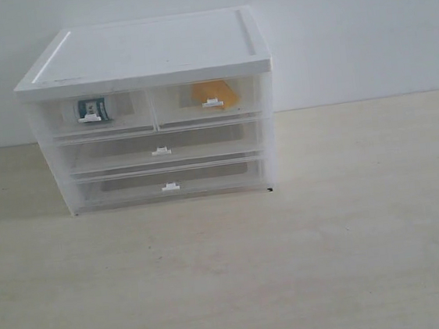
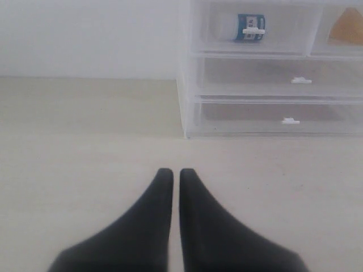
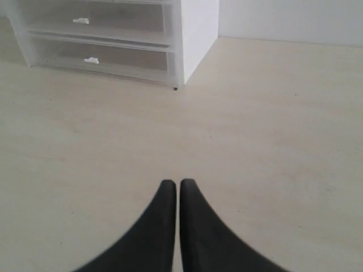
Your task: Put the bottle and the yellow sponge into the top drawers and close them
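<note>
The white-topped chest (image 1: 152, 50) stands at the back of the table. The bottle (image 1: 93, 109) with its teal label lies inside the top left drawer (image 1: 124, 112), which is pushed in. Behind the clear front of the top right drawer (image 1: 244, 97), also pushed in, lies the yellow sponge (image 1: 216, 92). The left wrist view shows the bottle (image 2: 249, 27) and a corner of the sponge (image 2: 347, 28) from lower down. My left gripper (image 2: 171, 171) is shut and empty over bare table, well short of the chest. My right gripper (image 3: 171, 182) is likewise shut and empty. Neither arm appears in the exterior view.
Two full-width drawers (image 1: 163, 151) sit below the top pair, both pushed in. The pale wooden table (image 1: 329, 239) stretches in front of and to the right of the chest. A white wall (image 1: 362, 24) stands behind.
</note>
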Controlling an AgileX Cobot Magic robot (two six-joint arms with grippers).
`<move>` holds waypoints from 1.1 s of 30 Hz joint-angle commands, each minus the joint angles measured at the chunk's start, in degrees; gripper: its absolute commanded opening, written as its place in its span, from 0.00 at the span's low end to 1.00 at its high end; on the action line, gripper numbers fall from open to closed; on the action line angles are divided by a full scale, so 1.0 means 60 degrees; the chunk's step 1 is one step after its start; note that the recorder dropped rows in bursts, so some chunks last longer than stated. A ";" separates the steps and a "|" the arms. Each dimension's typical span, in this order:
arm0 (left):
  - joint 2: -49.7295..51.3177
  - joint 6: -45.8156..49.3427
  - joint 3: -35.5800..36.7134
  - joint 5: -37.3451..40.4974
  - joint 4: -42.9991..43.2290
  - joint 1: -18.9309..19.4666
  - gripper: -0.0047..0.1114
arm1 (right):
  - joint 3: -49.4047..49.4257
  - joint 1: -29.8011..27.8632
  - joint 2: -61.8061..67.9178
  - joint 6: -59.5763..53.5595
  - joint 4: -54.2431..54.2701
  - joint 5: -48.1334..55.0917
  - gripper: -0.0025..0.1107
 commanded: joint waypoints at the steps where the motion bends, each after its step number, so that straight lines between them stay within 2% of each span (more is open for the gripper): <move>1: -0.0012 -0.0077 0.0033 0.0009 0.0019 0.0010 0.07 | -0.0005 -0.0776 -0.0049 0.0036 0.0030 0.0086 0.02; 8: -0.0012 -0.0077 0.0033 0.0009 0.0019 0.0010 0.07 | -0.0005 -0.1428 -0.0049 0.0194 0.0030 0.0115 0.02; 33: -0.0012 -0.0077 0.0033 0.0009 0.0019 0.0010 0.07 | -0.0005 -0.1447 -0.0049 0.0284 0.0030 0.0096 0.02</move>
